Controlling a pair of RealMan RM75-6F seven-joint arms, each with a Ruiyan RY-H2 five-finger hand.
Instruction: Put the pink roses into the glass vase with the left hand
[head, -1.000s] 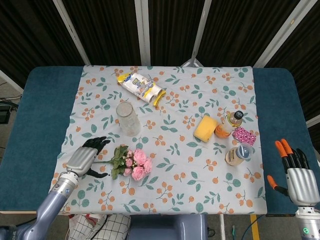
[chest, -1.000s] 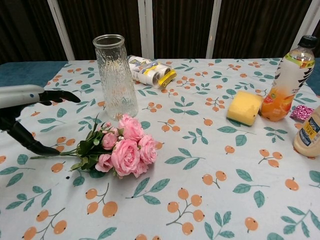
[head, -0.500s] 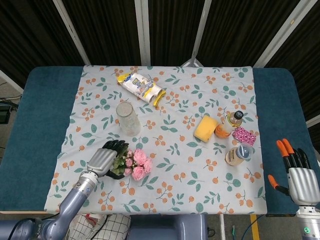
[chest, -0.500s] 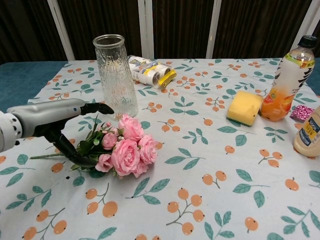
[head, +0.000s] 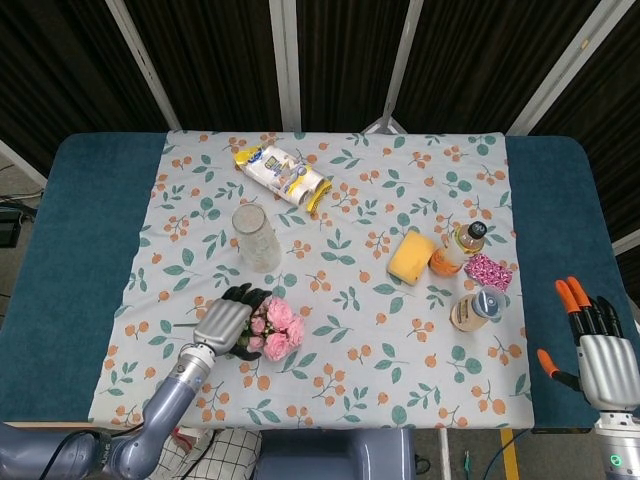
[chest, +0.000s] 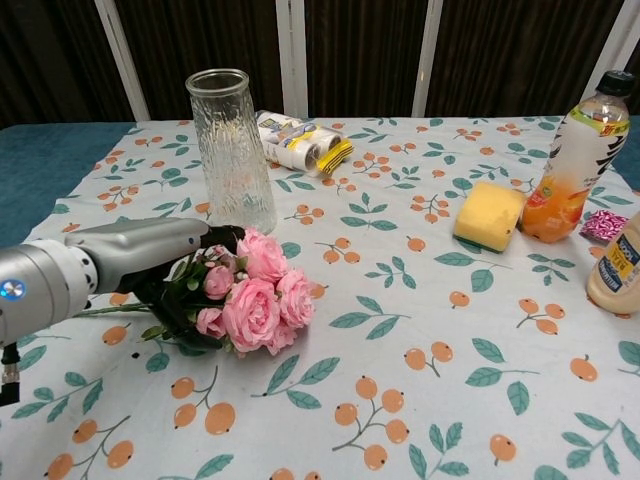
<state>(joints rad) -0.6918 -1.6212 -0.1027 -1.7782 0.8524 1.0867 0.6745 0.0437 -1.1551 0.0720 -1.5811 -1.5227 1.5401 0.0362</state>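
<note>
Pink roses (chest: 255, 300) are lying near the vase (chest: 231, 150); my left hand (chest: 140, 255) is wrapping their leafy stems, though whether it is gripping, I cannot tell. Lifting loosely risks dropping them.

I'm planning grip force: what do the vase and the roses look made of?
Glass vase: clear glass with a rippled, textured wall; the cloth shows through it. Pink roses: probably artificial, fabric-like matte petals with plastic-looking leaves, though real ones can't be ruled out.
</note>
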